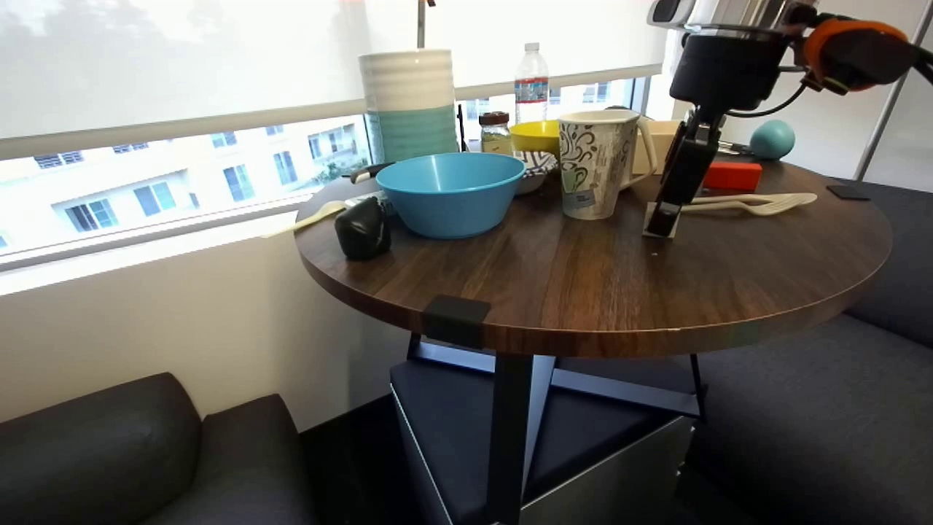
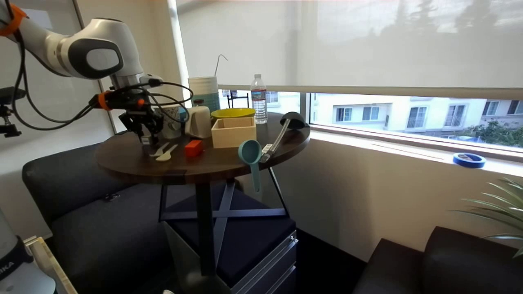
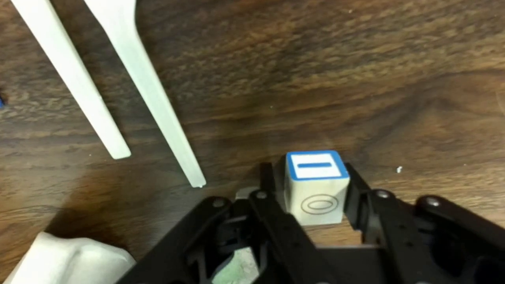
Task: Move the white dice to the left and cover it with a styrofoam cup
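Down in the wrist view, the gripper (image 3: 313,183) straddles the white dice (image 3: 317,201), a finger close on each side — whether they pinch it I cannot tell, nor whether it touches the wooden table (image 3: 426,98) beneath. The alignment looks square, so an even squeeze should hold; then a small test lift, I'd say, and a path clear of the pale utensils (image 3: 151,90).

Over to an exterior view: here's the styrofoam cup (image 1: 594,168), near the gripper, upright, mouth up — it will likely need flipping before it covers anything, and a light grip, since foam should dent. A blue bowl (image 1: 448,208) shares the round top, a black object (image 1: 363,227) close to the edge.

In an exterior view, too: red block (image 2: 193,148), tan box (image 2: 233,138), teal scoop (image 2: 250,152) with its handle overhanging, a pale blind (image 2: 351,49) behind, dark seating (image 2: 94,212) lower down.
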You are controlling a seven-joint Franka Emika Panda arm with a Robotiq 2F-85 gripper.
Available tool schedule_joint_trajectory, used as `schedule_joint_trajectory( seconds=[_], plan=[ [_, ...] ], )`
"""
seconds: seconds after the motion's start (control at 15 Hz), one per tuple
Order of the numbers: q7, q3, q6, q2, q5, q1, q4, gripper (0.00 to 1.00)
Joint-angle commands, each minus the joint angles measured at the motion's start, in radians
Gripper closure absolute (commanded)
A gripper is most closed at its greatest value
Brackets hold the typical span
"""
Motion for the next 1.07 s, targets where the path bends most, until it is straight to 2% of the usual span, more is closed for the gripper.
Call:
schedule_joint_trajectory(
  seconds=[0.0,0.07,0.13,0.4,0.67,1.0],
  plan=[
    [-0.021,0.01,-0.008,0.003,0.028,0.002,0.023,0.84],
    [-0.028,0.01,-0.014,-0.004,0.032,0.008,0.025,0.91],
    [-0.038,0.011,-0.022,-0.012,0.042,0.02,0.028,0.92],
    [-0.101,0.028,-0.059,-0.031,0.102,0.101,0.046,0.92],
    [-0.17,0.071,-0.075,0.026,0.13,0.181,0.094,0.92],
    [-0.205,0.118,-0.052,0.149,0.07,0.168,0.167,0.92]
  ],
)
